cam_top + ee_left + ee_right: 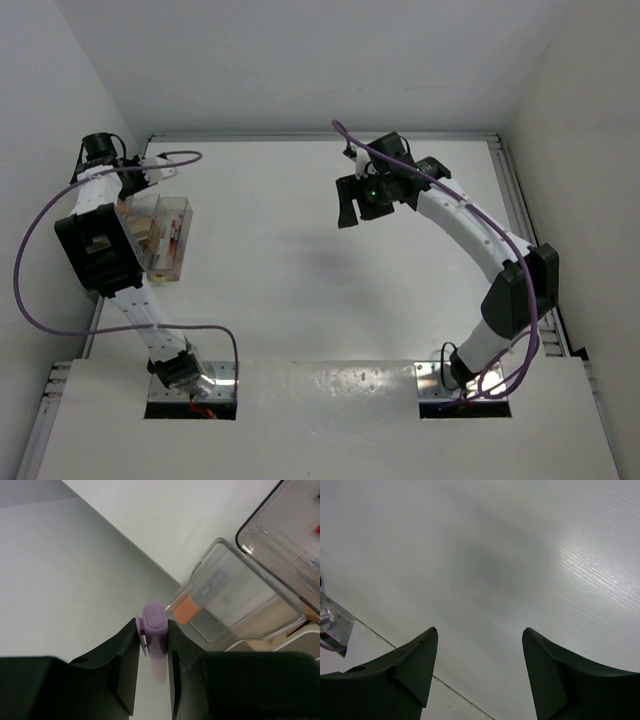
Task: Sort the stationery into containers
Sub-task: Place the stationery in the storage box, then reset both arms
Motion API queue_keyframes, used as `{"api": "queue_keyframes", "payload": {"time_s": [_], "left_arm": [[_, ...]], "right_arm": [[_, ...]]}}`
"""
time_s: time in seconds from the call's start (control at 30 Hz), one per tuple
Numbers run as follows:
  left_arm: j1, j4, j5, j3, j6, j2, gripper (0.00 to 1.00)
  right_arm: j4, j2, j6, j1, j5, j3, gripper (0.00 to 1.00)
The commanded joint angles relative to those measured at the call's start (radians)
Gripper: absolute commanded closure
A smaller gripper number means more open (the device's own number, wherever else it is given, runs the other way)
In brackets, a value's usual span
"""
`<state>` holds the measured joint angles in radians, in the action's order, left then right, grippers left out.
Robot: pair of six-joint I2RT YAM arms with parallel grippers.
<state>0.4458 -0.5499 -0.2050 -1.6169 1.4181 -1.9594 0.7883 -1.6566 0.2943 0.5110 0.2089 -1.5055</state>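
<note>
My left gripper (154, 626) is shut on a pale grey-purple pen (154, 622), whose capped end sticks out between the fingertips. In the top view the left gripper (152, 172) hovers at the far left corner, just behind the clear bins (165, 236). In the left wrist view the nearer bin (260, 585) holds an orange-capped marker (189, 610) that lies slanted. A second bin (287, 535) at the upper right shows bits of red and blue pens. My right gripper (350, 205) is open and empty above bare table (479, 630).
White walls enclose the table on the left, back and right. The left gripper is close to the left wall (60, 580). A metal rail (515, 190) runs along the table's right edge.
</note>
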Motion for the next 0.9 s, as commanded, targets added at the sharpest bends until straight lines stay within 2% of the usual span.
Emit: {"api": "queue_keyframes", "payload": {"time_s": [0.0, 0.1, 0.3, 0.37, 0.47, 0.57, 0.6, 0.63, 0.7, 0.8, 0.87], "left_arm": [[0.021, -0.004, -0.077, -0.052, 0.045, -0.01, 0.93], [0.021, -0.027, -0.103, -0.06, 0.054, -0.018, 0.89], [0.021, -0.09, -0.137, -0.052, 0.07, -0.009, 0.89], [0.021, -0.099, -0.143, -0.046, 0.074, -0.007, 0.83], [0.024, -0.101, -0.143, -0.046, 0.053, -0.015, 0.66], [0.021, -0.124, -0.143, -0.07, 0.044, -0.027, 0.45], [0.021, -0.131, -0.146, -0.078, 0.042, -0.027, 0.43], [0.021, -0.133, -0.148, -0.084, 0.042, -0.024, 0.36], [0.027, -0.157, -0.171, -0.11, 0.038, -0.01, 0.35], [0.027, -0.189, -0.224, -0.207, -0.076, 0.017, 0.33], [0.021, -0.199, -0.266, -0.341, -0.302, 0.054, 0.3]], "right_arm": [[-0.012, -0.015, -0.012, -0.005, -0.006, -0.024, 0.33], [-0.014, -0.02, -0.011, -0.003, -0.006, -0.028, 0.33], [-0.009, -0.023, -0.017, -0.003, -0.016, -0.032, 0.33], [-0.011, -0.026, -0.012, -0.005, -0.013, -0.032, 0.33], [-0.011, -0.029, -0.014, -0.003, -0.012, -0.038, 0.33], [-0.008, -0.029, -0.017, -0.005, -0.016, -0.041, 0.32], [-0.008, -0.028, -0.017, -0.005, -0.014, -0.039, 0.32], [-0.008, -0.028, -0.018, -0.005, -0.016, -0.039, 0.32], [-0.008, -0.025, -0.017, -0.003, -0.016, -0.039, 0.32], [-0.004, -0.009, -0.026, -0.003, -0.016, -0.042, 0.32], [-0.004, 0.013, -0.04, -0.009, -0.02, -0.044, 0.31]]}}
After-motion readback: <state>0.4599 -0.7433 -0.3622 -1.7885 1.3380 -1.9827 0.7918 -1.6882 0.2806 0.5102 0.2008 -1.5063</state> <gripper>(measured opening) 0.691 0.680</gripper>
